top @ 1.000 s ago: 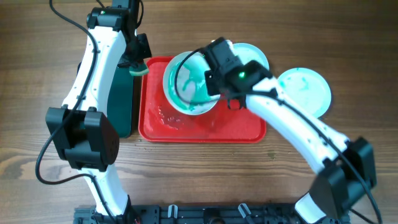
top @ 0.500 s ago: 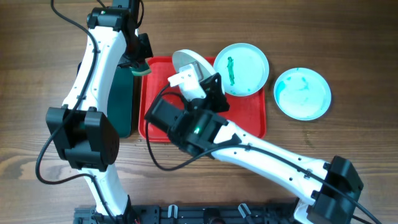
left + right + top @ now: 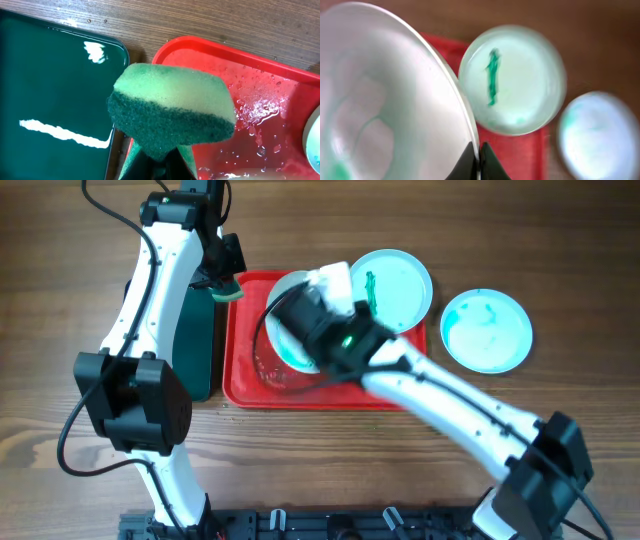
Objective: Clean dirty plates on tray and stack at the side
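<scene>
My right gripper (image 3: 298, 318) is shut on the rim of a pale plate (image 3: 280, 342) with green smears, held tilted over the left half of the red tray (image 3: 330, 392). In the right wrist view the fingers (image 3: 479, 156) pinch that plate's edge (image 3: 385, 100). A second plate (image 3: 392, 290) with a green streak lies at the tray's far right corner and shows in the right wrist view (image 3: 512, 80). A third plate (image 3: 487, 330) lies on the table to the right. My left gripper (image 3: 222, 285) is shut on a green sponge (image 3: 172, 110) above the tray's left rim (image 3: 265, 100).
A dark green tray (image 3: 195, 340) lies just left of the red tray and also shows in the left wrist view (image 3: 50, 90). Water drops lie on the red tray's floor. Bare wooden table surrounds both trays.
My right arm has swung about with the plate in its grip, tilting it on edge and then bringing it back over the tray's left half. The left arm and sponge have not moved.
</scene>
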